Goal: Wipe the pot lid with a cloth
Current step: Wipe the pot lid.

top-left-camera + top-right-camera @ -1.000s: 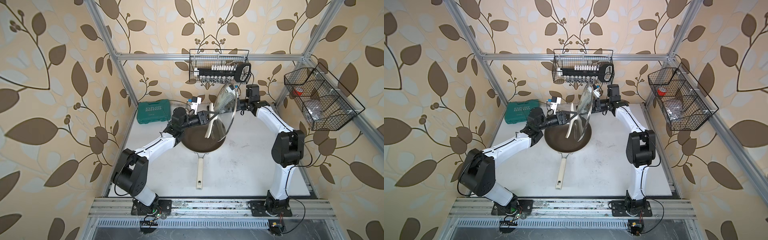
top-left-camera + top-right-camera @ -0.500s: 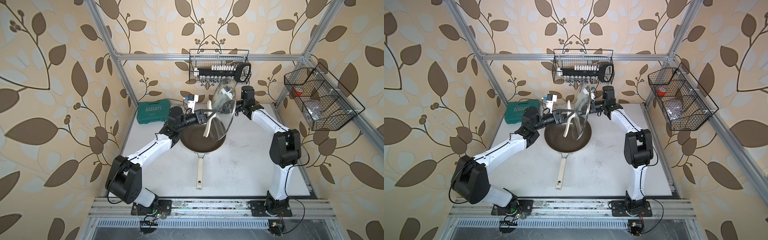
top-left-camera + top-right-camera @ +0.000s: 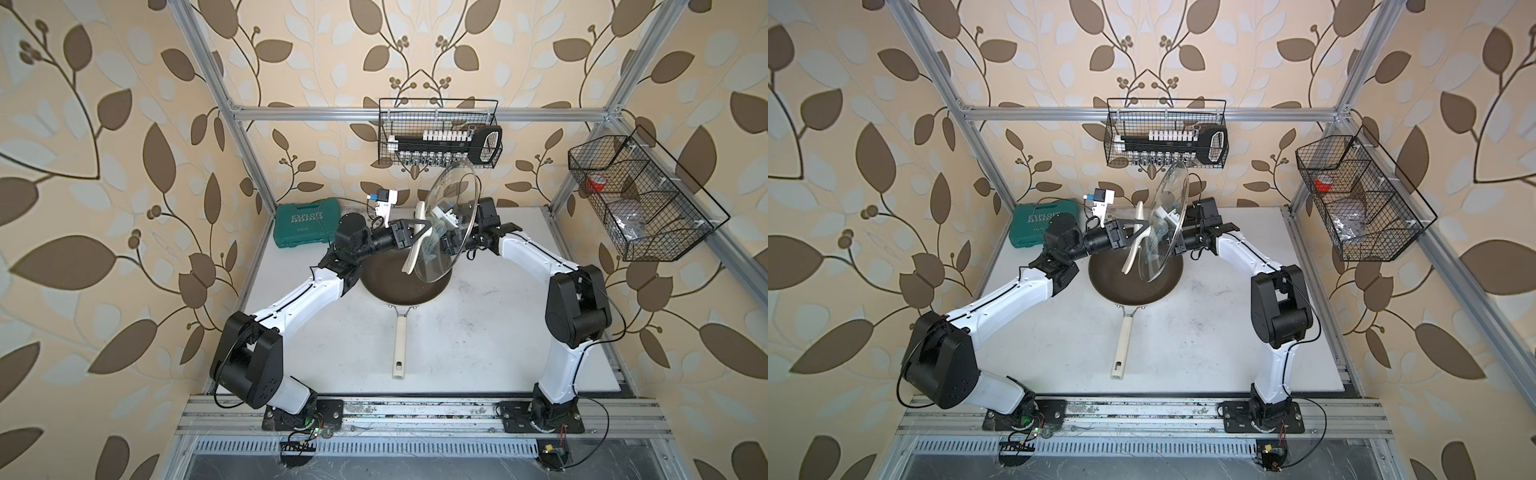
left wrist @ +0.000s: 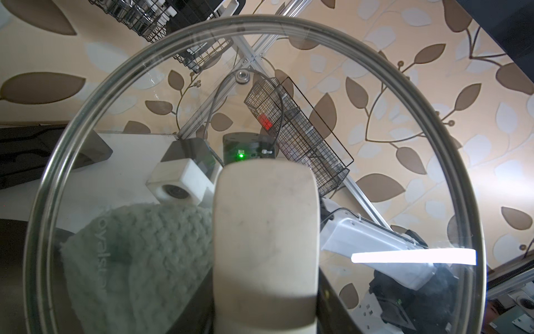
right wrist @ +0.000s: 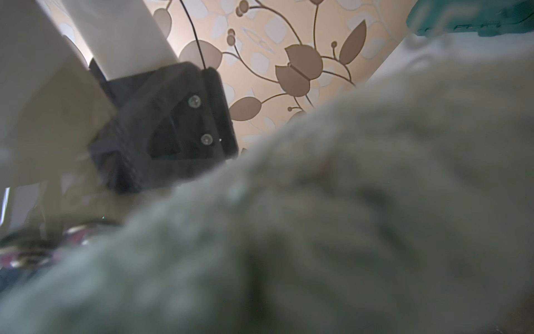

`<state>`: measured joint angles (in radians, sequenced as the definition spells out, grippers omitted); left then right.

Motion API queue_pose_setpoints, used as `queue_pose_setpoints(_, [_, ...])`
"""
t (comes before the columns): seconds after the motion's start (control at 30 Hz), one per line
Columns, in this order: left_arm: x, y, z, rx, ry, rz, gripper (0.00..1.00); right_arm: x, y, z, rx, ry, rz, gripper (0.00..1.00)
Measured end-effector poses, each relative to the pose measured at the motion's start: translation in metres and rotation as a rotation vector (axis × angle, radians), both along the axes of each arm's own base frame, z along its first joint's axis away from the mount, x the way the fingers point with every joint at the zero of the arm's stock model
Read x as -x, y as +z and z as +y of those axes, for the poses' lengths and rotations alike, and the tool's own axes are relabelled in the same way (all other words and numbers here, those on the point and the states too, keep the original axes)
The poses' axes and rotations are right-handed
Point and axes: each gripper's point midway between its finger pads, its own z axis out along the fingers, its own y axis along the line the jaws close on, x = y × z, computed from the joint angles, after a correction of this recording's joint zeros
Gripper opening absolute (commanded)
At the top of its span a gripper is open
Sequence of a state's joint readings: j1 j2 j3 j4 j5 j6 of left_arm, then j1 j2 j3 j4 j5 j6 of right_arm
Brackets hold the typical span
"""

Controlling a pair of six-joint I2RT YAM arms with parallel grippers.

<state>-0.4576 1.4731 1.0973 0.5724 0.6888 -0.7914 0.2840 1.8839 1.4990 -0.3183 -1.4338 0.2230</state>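
Left wrist view: clear glass pot lid (image 4: 390,179), clamped by left fingers (image 3: 413,229) over dark brown frying pan (image 3: 390,291), may twist loose if mint knitted cloth (image 4: 144,260) pinched by right fingers (image 3: 448,248) shoves off-centre.

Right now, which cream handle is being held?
The flat one on the pot lid, clamped by the left fingers; the frying pan's stick handle lies free.

The pot lid (image 3: 455,195) stands on edge over the frying pan (image 3: 399,286), which sits near the middle of the table's (image 3: 478,332) back edge, handle toward the front. The cloth (image 4: 138,254) lies against the lid's right face. A tool case (image 3: 305,224) sits in the back left corner.
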Motion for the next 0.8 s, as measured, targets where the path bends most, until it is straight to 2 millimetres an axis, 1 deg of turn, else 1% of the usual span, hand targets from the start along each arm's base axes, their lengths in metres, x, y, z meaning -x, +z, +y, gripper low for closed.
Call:
queue_pose_setpoints(0.23, [0.000,0.001,0.000,0.002,-0.001,-0.005,0.00,0.032,0.017,-0.007,-0.013,0.027,-0.034,0.00])
queue_pose_setpoints(0.53, [0.000,0.009,0.001,0.018,0.004,-0.038,0.00,0.069,0.033,-0.016,-0.032,0.073,-0.030,0.00])
queue_pose_setpoints(0.63, [0.000,0.009,0.001,0.020,0.007,-0.040,0.00,0.076,0.047,-0.020,-0.038,0.079,-0.046,0.00])
queue_pose_setpoints(0.67, [0.000,0.009,0.001,0.020,0.008,-0.040,0.00,0.077,0.056,-0.022,-0.044,0.078,-0.059,0.00])
queue_pose_setpoints(0.73, [0.000,0.009,0.002,0.020,0.009,-0.040,0.00,0.076,0.071,-0.027,-0.055,0.073,-0.093,0.00])
queue_pose_setpoints(0.8, [0.000,0.009,0.002,0.020,0.009,-0.040,0.00,0.070,0.086,-0.033,-0.070,0.062,-0.135,0.00])
